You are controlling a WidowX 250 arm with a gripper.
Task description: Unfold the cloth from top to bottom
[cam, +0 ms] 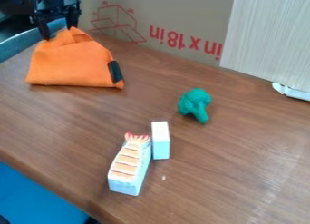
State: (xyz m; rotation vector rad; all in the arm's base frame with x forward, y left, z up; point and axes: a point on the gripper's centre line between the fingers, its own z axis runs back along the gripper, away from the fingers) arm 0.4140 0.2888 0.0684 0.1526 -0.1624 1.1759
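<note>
Wooden table: orange cloth below spread jaws, top edge at tips.

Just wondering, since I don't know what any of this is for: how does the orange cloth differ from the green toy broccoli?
The orange cloth is folded into a flat-sided bundle with a peaked top; the broccoli has a rounded head and a stalk. The cloth looks much larger than the broccoli. The cloth sits right at the gripper, while the broccoli lies well away from it. Both rest on the brown table.
</note>
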